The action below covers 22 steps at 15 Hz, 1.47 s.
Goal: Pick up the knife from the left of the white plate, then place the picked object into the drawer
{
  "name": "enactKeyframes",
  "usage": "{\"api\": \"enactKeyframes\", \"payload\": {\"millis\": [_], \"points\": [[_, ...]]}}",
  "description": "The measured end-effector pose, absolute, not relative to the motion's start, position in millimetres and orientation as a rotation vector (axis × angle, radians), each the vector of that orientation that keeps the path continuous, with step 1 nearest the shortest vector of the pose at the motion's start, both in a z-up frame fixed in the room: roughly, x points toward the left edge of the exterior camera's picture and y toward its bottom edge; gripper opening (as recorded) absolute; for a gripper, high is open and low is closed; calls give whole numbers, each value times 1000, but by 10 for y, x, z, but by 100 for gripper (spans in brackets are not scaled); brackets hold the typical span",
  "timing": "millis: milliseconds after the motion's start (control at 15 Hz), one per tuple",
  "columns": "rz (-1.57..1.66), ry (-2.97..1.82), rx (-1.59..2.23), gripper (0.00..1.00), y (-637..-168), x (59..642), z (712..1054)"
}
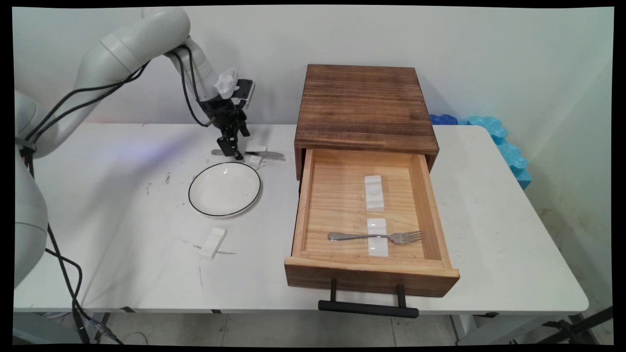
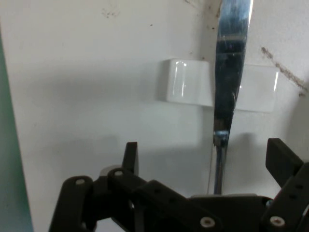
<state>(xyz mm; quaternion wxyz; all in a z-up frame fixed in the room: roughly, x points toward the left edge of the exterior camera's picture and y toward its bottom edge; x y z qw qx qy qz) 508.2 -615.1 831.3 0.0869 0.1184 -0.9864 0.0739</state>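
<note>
The gripper (image 2: 205,162) stands wide open, its 2 fingers (image 2: 130,157) spread on either side of the handle of a table knife (image 2: 229,72), not touching it. The knife lies across a small white rest (image 2: 186,87) on the white table (image 1: 122,205); in the main view the gripper (image 1: 234,149) hangs low over the knife's (image 1: 271,155) handle end, just behind the plate.

Taking the plate (image 1: 225,188) as landmark: it is white with a thin black rim, and nothing lies on it. The knife and its rest (image 1: 255,152) sit just beyond its far edge. A 2nd white rest (image 1: 213,242) lies alone on the table nearer the camera than the plate.

To the right of the plate stands a dark wooden box (image 1: 364,107) with its pale drawer (image 1: 304,205) pulled out and a black handle (image 1: 368,308) at the front. Inside the drawer are 2 more white rests: the far one (image 1: 374,193) bare, the near one (image 1: 377,247) carrying a fork (image 1: 376,237) laid crosswise, tines pointing away from the plate.

The hand view alone shows the blade's shine and the fingers flanking the handle; only the main view shows the drawer, plate and blue foam (image 1: 503,142) behind the table's far right corner. No writing can be read.
</note>
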Motion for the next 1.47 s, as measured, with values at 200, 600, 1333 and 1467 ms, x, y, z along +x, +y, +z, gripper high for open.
{"api": "enactKeyframes", "payload": {"millis": [200, 600, 1333, 1467], "points": [[216, -2933, 351, 100, -6152, 5084, 8271], [203, -2927, 331, 0, -6151, 5087, 8215], [212, -2914, 317, 0, -6096, 5117, 8294], [223, -2905, 333, 0, -6077, 5118, 8363]]}}
